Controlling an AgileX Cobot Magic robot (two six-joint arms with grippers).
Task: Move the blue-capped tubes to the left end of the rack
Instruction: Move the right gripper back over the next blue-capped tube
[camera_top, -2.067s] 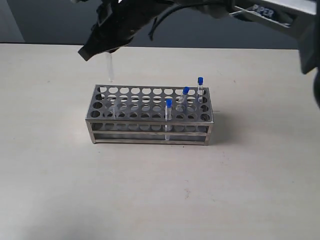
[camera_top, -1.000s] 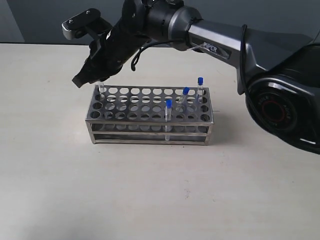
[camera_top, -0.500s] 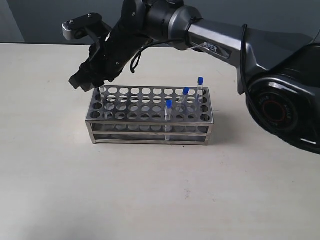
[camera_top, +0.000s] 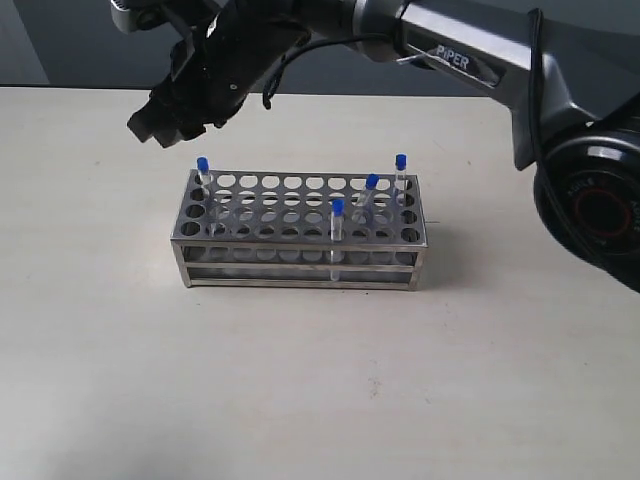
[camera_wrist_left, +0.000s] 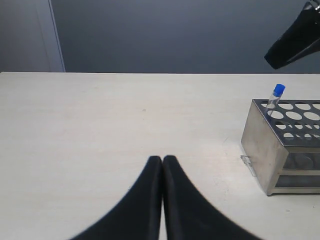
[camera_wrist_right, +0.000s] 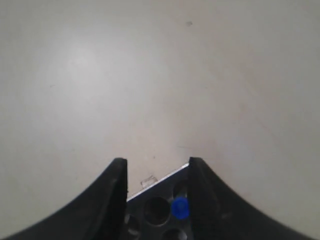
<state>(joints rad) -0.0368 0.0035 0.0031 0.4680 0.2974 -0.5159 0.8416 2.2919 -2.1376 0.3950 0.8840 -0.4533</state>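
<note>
The silver rack (camera_top: 300, 236) stands mid-table. One blue-capped tube (camera_top: 202, 166) stands upright in a back hole at its left end, free of any grip. Three others stand in the right half: one near the front (camera_top: 338, 208) and two at the back right (camera_top: 371, 183) (camera_top: 400, 162). My right gripper (camera_top: 155, 128) hovers open just above and left of the left-end tube. In the right wrist view it (camera_wrist_right: 157, 162) is open over the rack's corner (camera_wrist_right: 152, 190), with the blue cap (camera_wrist_right: 180, 208) below between the fingers. My left gripper (camera_wrist_left: 162, 159) is shut and empty, well away from the rack (camera_wrist_left: 265, 145).
The right arm (camera_top: 470, 60) reaches across from the upper right, over the back of the table. The bare beige tabletop (camera_top: 300, 380) lies around the rack. A dark wall runs along the table's far edge (camera_top: 60, 87).
The right gripper lowered the tube into the rack's left-end hole, opened, let it go, and has now risen up and slightly left. The left gripper has not visibly moved.
</note>
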